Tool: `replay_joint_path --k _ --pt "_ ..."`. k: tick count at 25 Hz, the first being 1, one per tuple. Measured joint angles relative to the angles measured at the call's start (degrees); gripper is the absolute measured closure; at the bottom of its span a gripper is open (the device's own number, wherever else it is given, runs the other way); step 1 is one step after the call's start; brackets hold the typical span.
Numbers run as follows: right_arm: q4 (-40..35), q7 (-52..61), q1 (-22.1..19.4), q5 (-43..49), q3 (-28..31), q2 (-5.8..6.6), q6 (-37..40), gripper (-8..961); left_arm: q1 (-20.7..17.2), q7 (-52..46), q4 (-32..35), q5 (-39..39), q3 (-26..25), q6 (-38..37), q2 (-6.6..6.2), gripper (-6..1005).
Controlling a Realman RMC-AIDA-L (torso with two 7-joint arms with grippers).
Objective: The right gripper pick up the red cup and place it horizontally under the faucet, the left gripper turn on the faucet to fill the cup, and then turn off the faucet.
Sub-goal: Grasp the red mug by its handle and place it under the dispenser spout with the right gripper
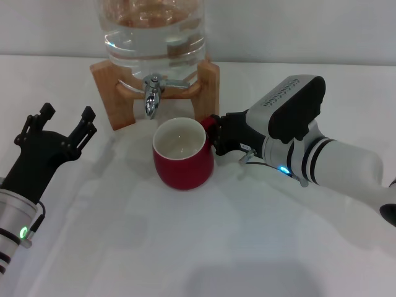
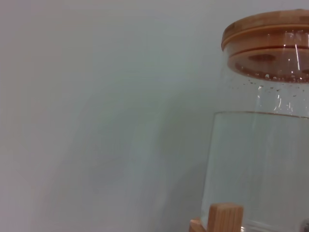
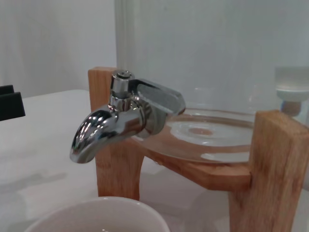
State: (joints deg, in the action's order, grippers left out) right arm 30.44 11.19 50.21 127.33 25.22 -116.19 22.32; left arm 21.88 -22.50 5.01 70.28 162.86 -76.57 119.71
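The right tool (image 1: 216, 133) is clenched on the handle of the upright cup (image 1: 183, 154), just near of the faucet (image 1: 151, 93). The left tool (image 1: 62, 120) hovers released, well left of the cup.

A white counter (image 1: 204, 247) fills the scene, smooth and evenly lit, soft shadows pooling across it. Behind runs a plain pale wall (image 2: 96, 96), bare and grey-white. At the back sits a clear glass water dispenser (image 1: 154, 31) on a wooden stand (image 1: 108, 93), capped with a wooden lid (image 2: 265, 29).
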Motion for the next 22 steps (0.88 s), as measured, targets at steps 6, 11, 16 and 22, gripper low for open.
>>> replay_joint_path --k 6,11,16,22 --pt "0.2 -0.1 0.4 0.1 -0.3 0.0 0.0 828 -0.1 0.0 0.0 -0.1 0.0 0.0 0.0 118" --pt "0.5 -0.2 0.7 0.4 -0.5 0.0 -0.3 828 -0.1 0.0 0.0 -0.6 0.1 0.1 0.0 118" --pt "0.8 -0.2 1.3 0.5 -1.2 -0.01 -0.5 828 -0.1 0.0 0.0 -0.7 0.1 0.1 0.0 118" --pt "1.4 -0.3 1.4 0.6 -1.4 -0.01 -0.9 828 -0.1 0.1 0.6 -0.7 0.1 0.1 0.0 118"
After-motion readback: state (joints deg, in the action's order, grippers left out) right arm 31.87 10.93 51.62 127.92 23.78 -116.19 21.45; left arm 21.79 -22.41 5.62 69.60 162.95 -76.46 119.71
